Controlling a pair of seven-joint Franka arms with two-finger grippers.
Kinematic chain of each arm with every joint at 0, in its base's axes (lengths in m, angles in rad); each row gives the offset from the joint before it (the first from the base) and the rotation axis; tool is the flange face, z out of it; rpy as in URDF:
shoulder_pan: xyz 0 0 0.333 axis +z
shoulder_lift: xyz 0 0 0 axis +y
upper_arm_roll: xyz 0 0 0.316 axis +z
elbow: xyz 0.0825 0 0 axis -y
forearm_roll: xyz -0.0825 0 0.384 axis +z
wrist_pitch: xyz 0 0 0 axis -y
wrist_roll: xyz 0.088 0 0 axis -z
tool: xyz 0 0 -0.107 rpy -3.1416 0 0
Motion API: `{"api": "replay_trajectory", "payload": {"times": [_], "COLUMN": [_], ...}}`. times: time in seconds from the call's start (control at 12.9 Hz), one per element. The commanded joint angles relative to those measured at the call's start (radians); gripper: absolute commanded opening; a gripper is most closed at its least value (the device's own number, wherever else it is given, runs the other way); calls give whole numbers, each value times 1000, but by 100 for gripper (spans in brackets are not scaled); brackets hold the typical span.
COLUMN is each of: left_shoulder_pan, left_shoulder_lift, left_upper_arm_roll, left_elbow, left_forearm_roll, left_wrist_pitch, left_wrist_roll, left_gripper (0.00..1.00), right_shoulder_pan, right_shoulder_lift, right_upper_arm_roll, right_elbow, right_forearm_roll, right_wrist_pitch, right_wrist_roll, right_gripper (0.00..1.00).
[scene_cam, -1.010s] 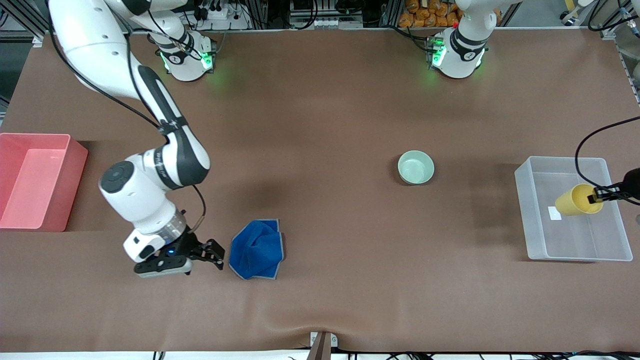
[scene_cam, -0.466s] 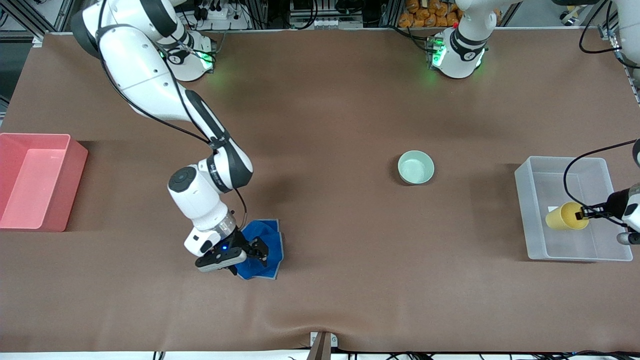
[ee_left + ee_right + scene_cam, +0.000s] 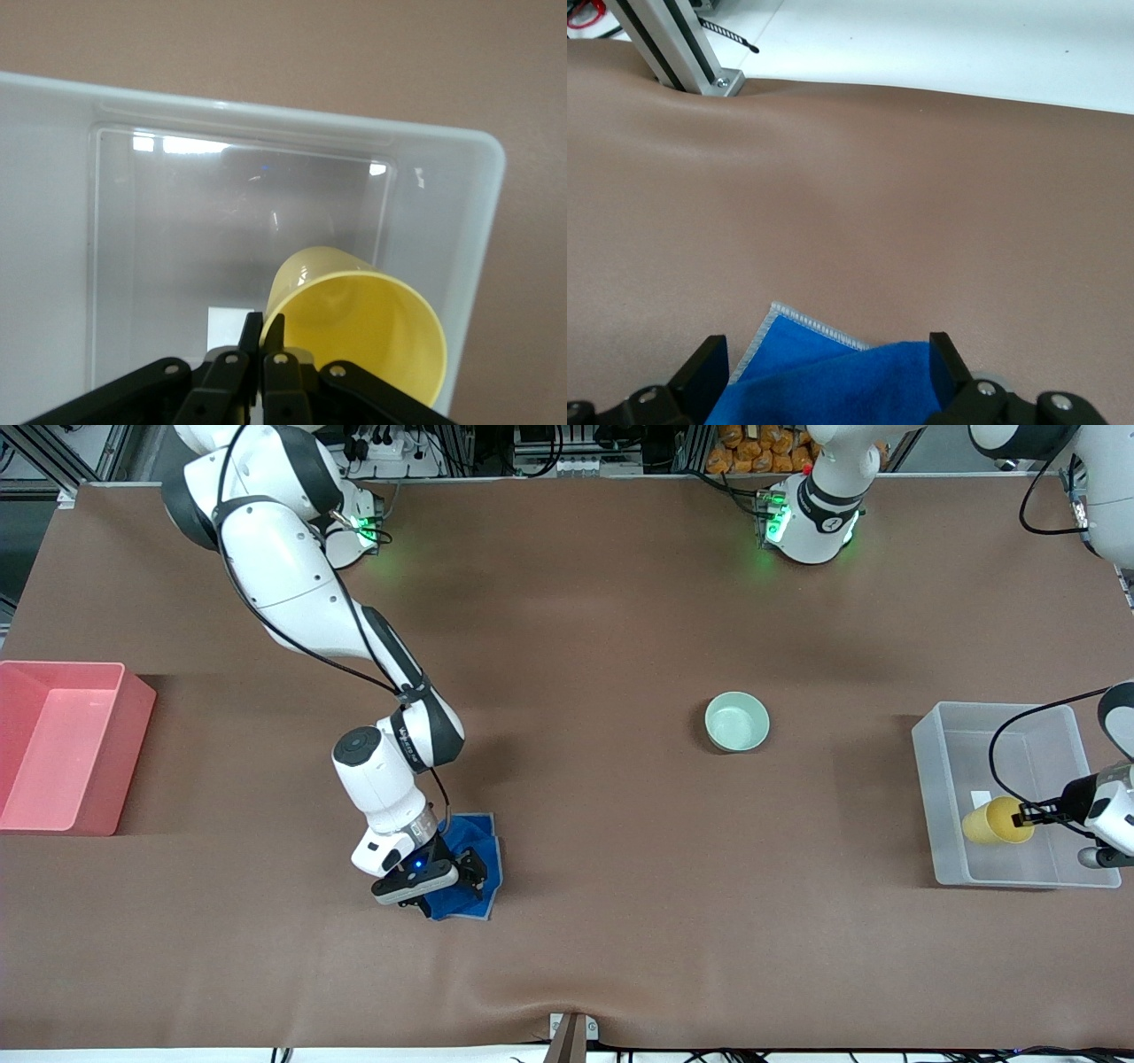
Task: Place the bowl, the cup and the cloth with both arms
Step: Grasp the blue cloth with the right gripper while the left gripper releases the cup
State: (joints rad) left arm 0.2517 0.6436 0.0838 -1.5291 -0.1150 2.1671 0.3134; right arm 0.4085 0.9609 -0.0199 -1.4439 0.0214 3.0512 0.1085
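Observation:
The blue cloth (image 3: pixel 485 852) lies crumpled on the table, nearer to the front camera than the bowl and toward the right arm's end. My right gripper (image 3: pixel 467 871) is down over it and open, one finger (image 3: pixel 709 365) on each side of the cloth's (image 3: pixel 833 381) fold. The mint-green bowl (image 3: pixel 737 721) stands alone mid-table. My left gripper (image 3: pixel 1026 813) is shut on the rim of the yellow cup (image 3: pixel 992 821), which hangs tilted on its side inside the clear bin (image 3: pixel 927 797). The left wrist view shows the left gripper (image 3: pixel 263 332) pinching the cup's (image 3: pixel 363 328) wall.
A pink bin (image 3: pixel 62 744) sits at the right arm's end of the table. The clear bin (image 3: pixel 266 115) holds a small white label on its floor. A metal post (image 3: pixel 673 44) stands at the table's edge nearest the front camera.
The right arm swung from beside the cloth to over it and lowered its open gripper around the fold. The left gripper carried the cup lower into the clear bin.

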Motion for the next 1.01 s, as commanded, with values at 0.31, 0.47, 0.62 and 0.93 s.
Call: {"api": "replay_trajectory", "payload": {"times": [0.31, 0.47, 0.62, 0.93], "left_shoulder_pan": [1, 1, -5, -9], "left_shoulder_lift": [82, 87, 88, 25], "left_upper_arm_roll": [1, -1, 1, 5], "left_elbow": [23, 24, 29, 33], "left_forearm_roll": [-31, -38, -38, -25], "left_wrist_pitch": [108, 109, 108, 70], "left_wrist_roll": [23, 24, 26, 19], "left_gripper": [0, 0, 46, 100], "right_shoulder_pan": [35, 27, 24, 27], "right_shoulder_lift": [65, 73, 73, 35], "right_upper_arm_roll": [-29, -29, -29, -58], "right_elbow": [46, 46, 45, 40], "right_forearm_roll": [-12, -11, -12, -9], "right_wrist_pitch": [50, 55, 55, 47], "right_wrist_roll": [11, 11, 11, 11], "right_gripper": [81, 24, 0, 0]}}
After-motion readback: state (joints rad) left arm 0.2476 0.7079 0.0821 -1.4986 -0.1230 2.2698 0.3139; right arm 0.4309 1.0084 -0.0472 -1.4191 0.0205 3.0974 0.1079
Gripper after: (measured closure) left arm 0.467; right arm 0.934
